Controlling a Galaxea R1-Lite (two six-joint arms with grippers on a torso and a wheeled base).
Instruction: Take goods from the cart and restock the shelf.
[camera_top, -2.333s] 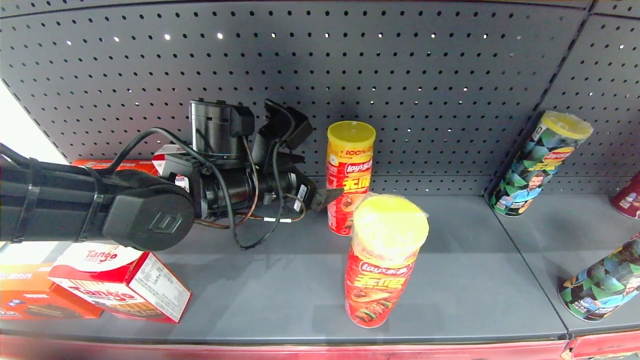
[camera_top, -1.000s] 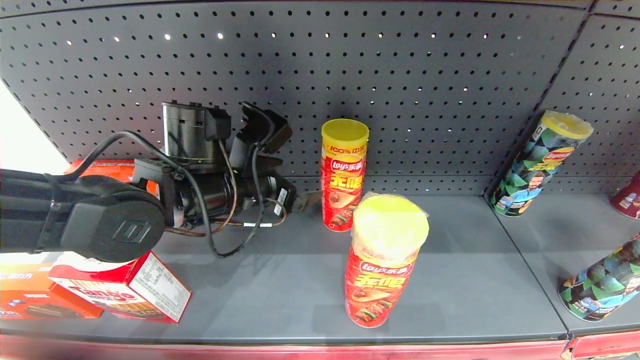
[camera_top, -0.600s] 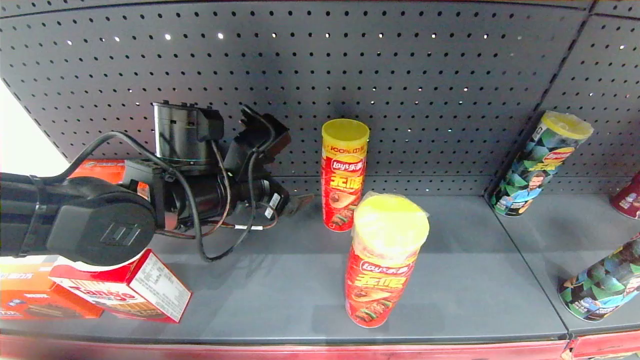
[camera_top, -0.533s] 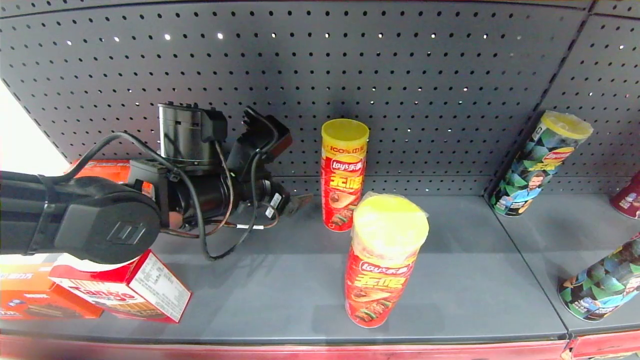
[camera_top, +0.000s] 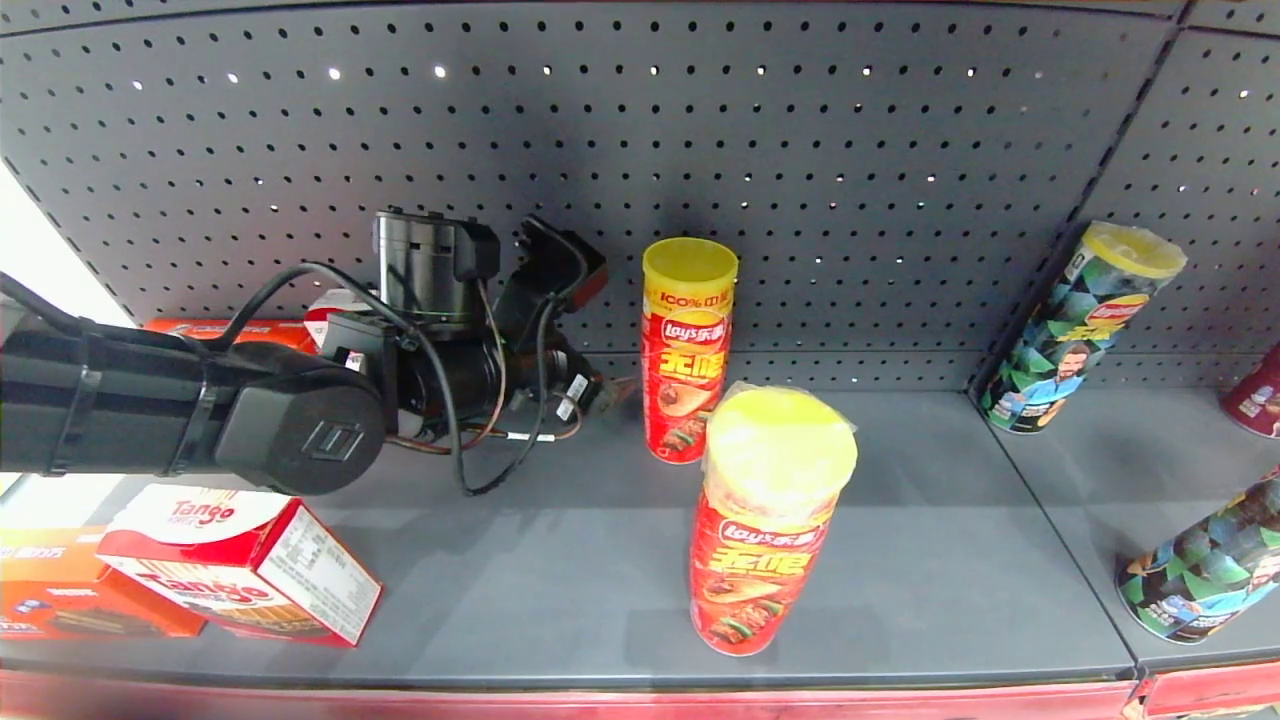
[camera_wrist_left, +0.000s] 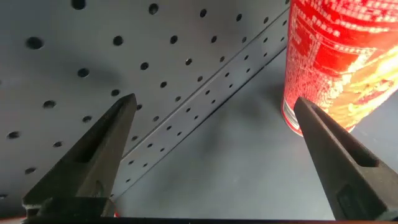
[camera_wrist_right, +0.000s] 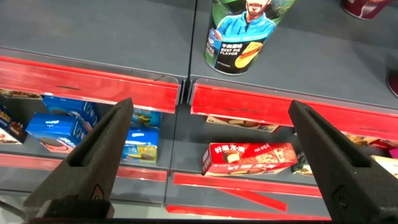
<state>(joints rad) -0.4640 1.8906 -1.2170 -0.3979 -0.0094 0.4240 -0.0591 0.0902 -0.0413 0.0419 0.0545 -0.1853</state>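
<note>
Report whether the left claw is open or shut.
Open. On the left claw, both fingers spread wide, nothing between them; the red can stands outside the gap.

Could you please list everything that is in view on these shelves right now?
shelf: 1, grey, perforated back
rear red can: 1, red, yellow lid, centre back
front red can: 1, red, yellow lid, centre front
patterned cans: 2, green-black, right, back and front
dark red cans: 2, far right
red-and-white boxes: 2, left, front and back
orange boxes: 2, far left
blue packs: several, lower shelf
left gripper: 1, black, open beside rear red can
right gripper: 1, black, open before lower shelves
</note>
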